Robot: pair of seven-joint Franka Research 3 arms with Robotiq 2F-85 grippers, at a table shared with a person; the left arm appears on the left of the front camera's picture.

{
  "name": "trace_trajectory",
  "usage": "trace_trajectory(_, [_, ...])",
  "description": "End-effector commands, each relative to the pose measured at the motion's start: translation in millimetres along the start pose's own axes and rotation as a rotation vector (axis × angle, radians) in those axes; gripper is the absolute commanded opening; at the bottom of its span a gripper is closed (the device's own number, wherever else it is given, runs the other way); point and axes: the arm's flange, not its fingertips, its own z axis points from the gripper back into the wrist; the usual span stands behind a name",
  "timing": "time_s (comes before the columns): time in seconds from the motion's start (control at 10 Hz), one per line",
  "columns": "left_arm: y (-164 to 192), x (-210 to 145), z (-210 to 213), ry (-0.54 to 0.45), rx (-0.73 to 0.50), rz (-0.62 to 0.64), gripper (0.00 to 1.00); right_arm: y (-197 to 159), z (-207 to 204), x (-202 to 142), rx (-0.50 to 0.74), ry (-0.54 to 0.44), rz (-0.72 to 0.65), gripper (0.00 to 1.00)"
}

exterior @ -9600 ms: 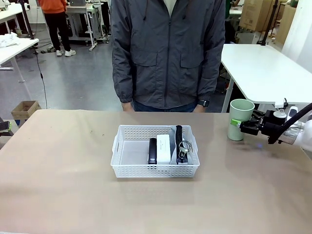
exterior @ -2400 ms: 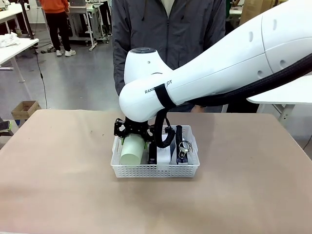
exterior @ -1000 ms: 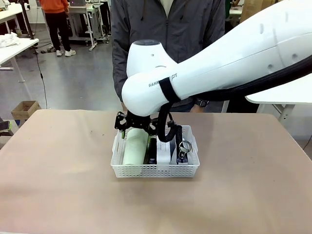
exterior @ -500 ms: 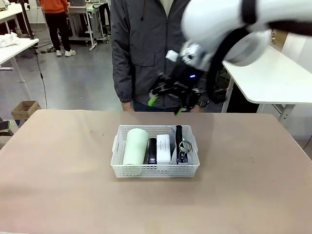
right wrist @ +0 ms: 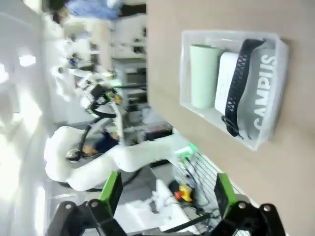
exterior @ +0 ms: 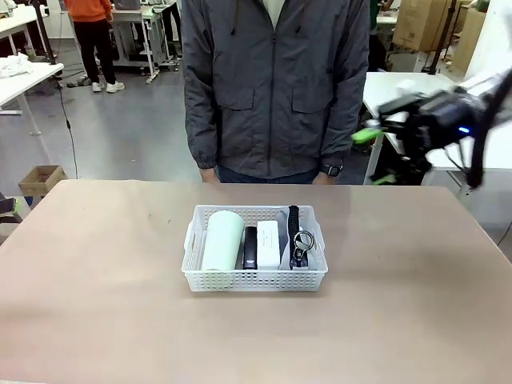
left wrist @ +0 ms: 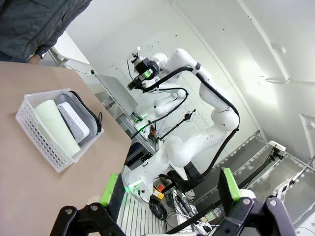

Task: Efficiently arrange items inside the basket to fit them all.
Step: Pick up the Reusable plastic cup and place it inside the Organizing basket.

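Note:
The white lattice basket (exterior: 254, 276) sits mid-table in front of the person. Side by side in it lie the pale green cup (exterior: 222, 240) on its side, the black stapler (exterior: 250, 246), the white box (exterior: 269, 243) and the grey "CAMPUS" pouch (exterior: 298, 237) at the right end. My right gripper (exterior: 374, 156) hangs open and blurred high at the right, well clear of the basket. From above, it looks down on the basket (right wrist: 229, 33), cup (right wrist: 203, 73), box (right wrist: 227, 81) and pouch (right wrist: 263, 93). My left gripper (left wrist: 169, 189) is open and holds nothing, far from the basket (left wrist: 47, 142).
A person in a grey jacket (exterior: 276, 88) stands at the far edge, hands down behind the table. Bare tabletop (exterior: 104, 272) surrounds the basket on all sides. A white side table (exterior: 416, 100) stands at the back right.
My right gripper has left the cup lying in the basket's left end, then risen and swung away to the upper right, open. The basket's items stay put.

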Motion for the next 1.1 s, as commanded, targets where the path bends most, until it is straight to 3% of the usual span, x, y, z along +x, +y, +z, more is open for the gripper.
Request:
trace_trajectory(0.0, [-7.2,-7.9,-13.1,-0.020,0.000,0.013,1.00,-51.6,24.0,-40.0,0.118,-0.191,-0.048,1.00])
trace_trajectory(0.1, [-7.2,-7.9,-13.1,-0.020,0.000,0.013,1.00,-72.7,32.7,-59.2,0.179,-0.264,-0.012,1.00])
trace_trajectory(0.3, [-7.2,-7.9,-13.1,-0.020,0.000,0.013,1.00,-103.9,31.2,-74.6,0.202,-0.317,-0.111,1.00])
trace_trajectory(0.4, [-7.2,-7.9,-13.1,-0.020,0.000,0.013,1.00,-102.1,17.5,-67.1,0.149,-0.274,-0.123,1.00])
trace_trajectory(0.5, [-7.2,-7.9,-13.1,-0.020,0.000,0.013,1.00,-101.5,55.6,-62.7,0.191,-0.280,-0.108,1.00])
trace_trajectory(1.0, [-7.2,-7.9,-13.1,-0.020,0.000,0.013,1.00,-101.5,55.6,-62.7,0.191,-0.280,-0.108,1.00])
